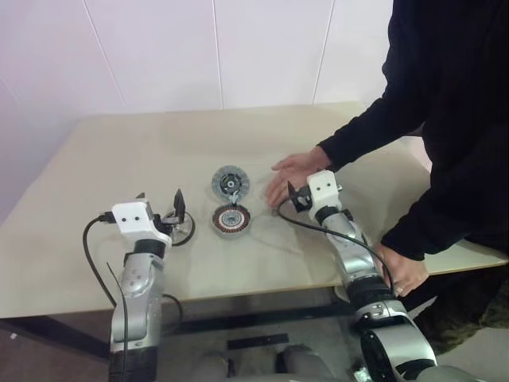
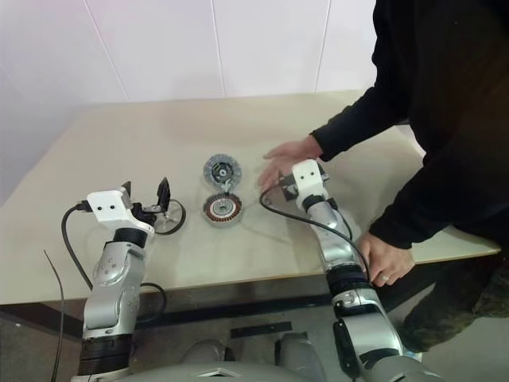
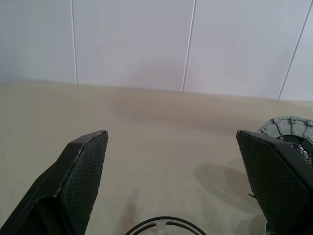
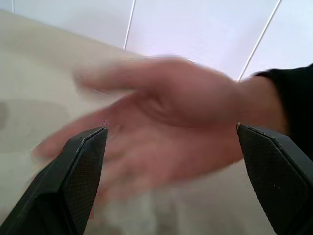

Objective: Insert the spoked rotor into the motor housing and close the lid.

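White panelled wall behind, and in front of us a beige table (image 1: pixel 119 151) with the parts laid flat near its middle. We've got the motor housing (image 1: pixel 231 220) lying face up, copper windings showing, and the lid (image 1: pixel 231 182) flat just beyond it, nearly touching. The spoked rotor (image 2: pixel 169 217) lies flat right under our left gripper (image 1: pixel 163 210), whose fingers stand wide apart, gripping nothing. Our right gripper (image 1: pixel 285 198) is spread open too, empty, to the right of the housing. A person's hand (image 1: pixel 293 176) hovers thumb up just ahead of its fingertips, blurred.
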